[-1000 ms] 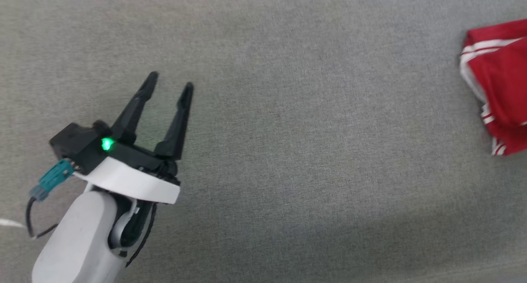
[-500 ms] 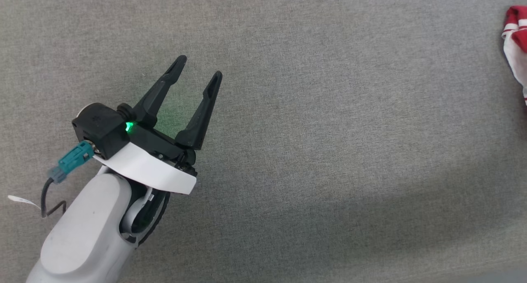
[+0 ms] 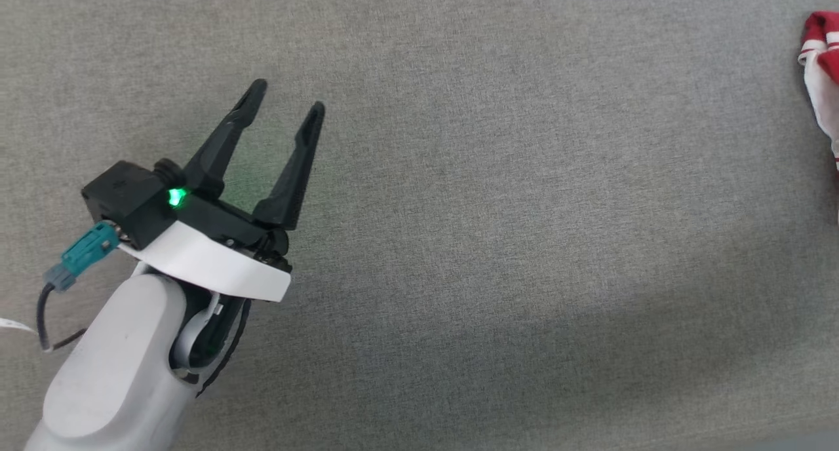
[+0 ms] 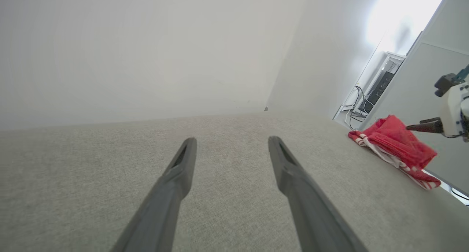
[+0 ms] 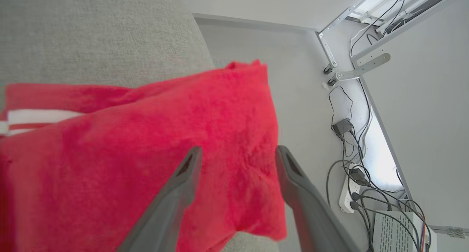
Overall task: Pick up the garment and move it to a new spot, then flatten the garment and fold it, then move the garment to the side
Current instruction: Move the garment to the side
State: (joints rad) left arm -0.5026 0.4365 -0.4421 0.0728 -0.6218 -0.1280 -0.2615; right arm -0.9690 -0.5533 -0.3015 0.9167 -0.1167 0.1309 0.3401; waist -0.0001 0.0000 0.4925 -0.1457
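- Grey fabric surface [image 3: 498,176]: 1 wide bare stretch; free passage is offered across its middle and near side.
- Left gripper [image 3: 288,96]: 1 obstacle at the surface's left; the 2 fingers are spread and the gap between them is left free.
- Garment [image 3: 822,71]: 1 folded bundle; the right edge is occupied.
- Right gripper [image 5: 239,150]: held spread just over the bundle.
- Floor beyond that edge: cluttered by cables [image 5: 344,134] and 1 power strip [image 5: 348,197].

light: bright, even | glare: left wrist view, top right | blur: garment [image 5: 110,153], right wrist view
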